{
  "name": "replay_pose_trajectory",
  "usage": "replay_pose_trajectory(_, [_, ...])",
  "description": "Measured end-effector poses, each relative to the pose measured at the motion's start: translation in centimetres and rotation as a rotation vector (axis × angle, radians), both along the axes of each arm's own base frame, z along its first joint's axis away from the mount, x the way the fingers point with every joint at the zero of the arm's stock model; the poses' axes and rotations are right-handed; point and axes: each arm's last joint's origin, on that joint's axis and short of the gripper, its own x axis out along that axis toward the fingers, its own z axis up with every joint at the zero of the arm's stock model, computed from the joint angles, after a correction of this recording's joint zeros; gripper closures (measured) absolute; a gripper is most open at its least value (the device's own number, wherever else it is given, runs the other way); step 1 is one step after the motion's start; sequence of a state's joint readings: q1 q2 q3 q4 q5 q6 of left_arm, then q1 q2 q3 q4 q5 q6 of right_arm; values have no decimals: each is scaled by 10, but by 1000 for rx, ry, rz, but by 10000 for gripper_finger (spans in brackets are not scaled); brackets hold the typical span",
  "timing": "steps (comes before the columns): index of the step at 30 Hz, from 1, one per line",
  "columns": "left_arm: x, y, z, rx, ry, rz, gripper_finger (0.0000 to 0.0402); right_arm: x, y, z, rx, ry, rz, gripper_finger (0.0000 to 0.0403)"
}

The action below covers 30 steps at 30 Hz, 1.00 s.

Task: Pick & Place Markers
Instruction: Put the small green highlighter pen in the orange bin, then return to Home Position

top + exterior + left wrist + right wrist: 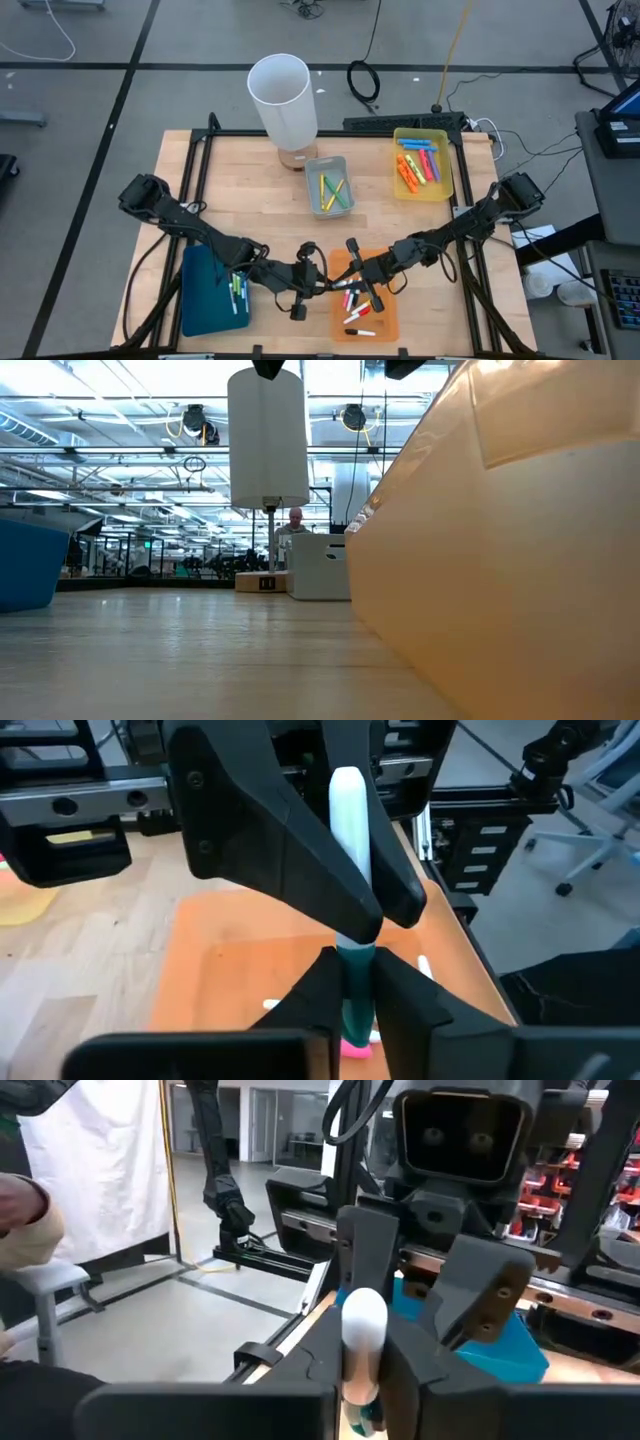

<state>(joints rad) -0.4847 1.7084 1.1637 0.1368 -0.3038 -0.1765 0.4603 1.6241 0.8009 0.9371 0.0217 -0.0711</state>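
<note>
A white marker (349, 830) with a teal cap is held above the orange tray (386, 318) between both grippers. My left gripper (357, 982) comes from the table's left and is shut on the marker's teal end. My right gripper (364, 1365) comes from the right and is shut on the white barrel. In the high view the two grippers, left (312, 272) and right (352, 268), meet over the orange tray's left edge. Loose markers (358, 318) lie flat in that tray. My left gripper pinches the marker's teal cap end (357, 965) between its two fingers, which lie across the marker. The marker is lifted clear of the orange tray. My right gripper pinches the white barrel (364, 1330) between its two fingers (300, 860), close above the teal cap. Its fingers also lie across the marker, facing the left gripper.
A blue tray (205, 300) with green markers lies at the near left. A grey tray (310, 195) and a yellow tray (440, 150) with markers stand toward the far side. A tall white cylinder (282, 95) stands at the far middle. A person (295, 520) shows far behind.
</note>
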Motion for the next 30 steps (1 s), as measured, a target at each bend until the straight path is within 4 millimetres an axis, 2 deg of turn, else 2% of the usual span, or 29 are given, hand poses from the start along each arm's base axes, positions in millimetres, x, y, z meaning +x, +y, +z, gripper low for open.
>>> replay_pose_trajectory(4, [-2, -3, 0, -43, 12, 3, 309, -1, 1, 0, 5, 6, 17, 378])
replay_pose_trajectory(8, [-6, -9, 1, -55, 25, -80, 239, -4, 3, 1, 57, 59, 60, 378])
replay_pose_trajectory(11, [-18, -11, 18, -105, 23, -147, 193, -9, 5, -1, 121, 192, 68, 378])
replay_pose_trajectory(13, [-29, -9, 31, -154, 42, -150, 167, -17, 13, -6, 144, 307, 82, 378])
replay_pose_trajectory(15, [-42, -6, 41, -162, 81, -134, 147, -26, 22, -11, 171, 413, 111, 378])
replay_pose_trajectory(18, [-57, -3, 58, -157, 39, -92, 126, -36, 30, -19, 222, 578, 101, 375])
replay_pose_trajectory(20, [-67, -3, 71, -162, -2, -81, 117, -40, 30, -25, 230, 658, 74, 349])
replay_pose_trajectory(23, [-76, -3, 82, -170, -44, -97, 108, -42, 29, -29, 243, 721, 52, 288])
replay_pose_trajectory(27, [-85, -5, 91, -146, -80, -132, 106, -41, 26, -31, 235, 734, 39, 221])
replay_pose_trajectory(30, [-87, -7, 90, -122, -80, -152, 106, -39, 25, -29, 234, 709, 43, 191])
